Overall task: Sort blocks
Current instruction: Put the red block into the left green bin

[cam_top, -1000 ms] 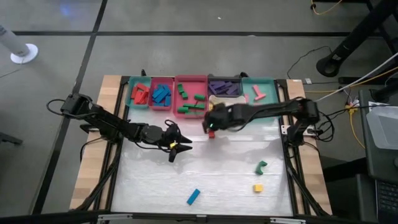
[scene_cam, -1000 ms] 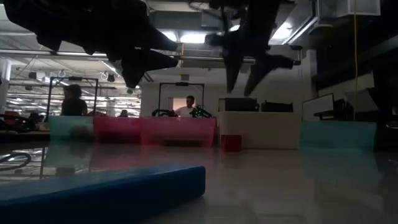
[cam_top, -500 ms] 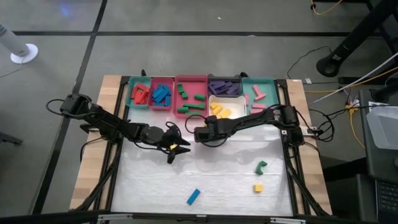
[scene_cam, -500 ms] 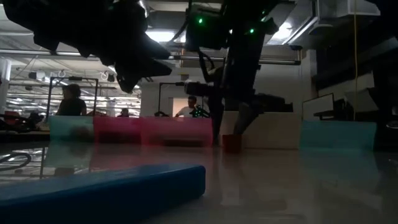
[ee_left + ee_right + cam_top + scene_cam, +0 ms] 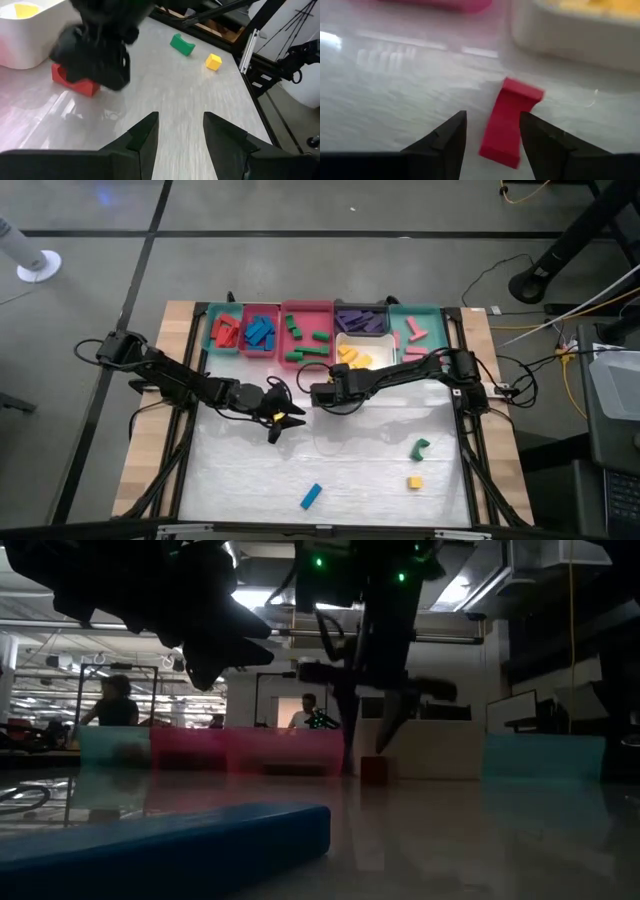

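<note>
Fingers of the right gripper (image 5: 487, 137) stand apart astride a red block (image 5: 511, 121), whose long axis runs straight out from them; it lies flat on the worktop (image 5: 360, 450) just at 6 o'clock of the white tray (image 5: 372, 342) holding yellow blocks (image 5: 350, 357). At its 9 o'clock the left gripper (image 5: 285, 418) hovers, fingers also spread. Open worktop stretches toward 6 o'clock, with blue (image 5: 311, 496), green (image 5: 420, 448) and yellow (image 5: 414, 481) strays.
</note>
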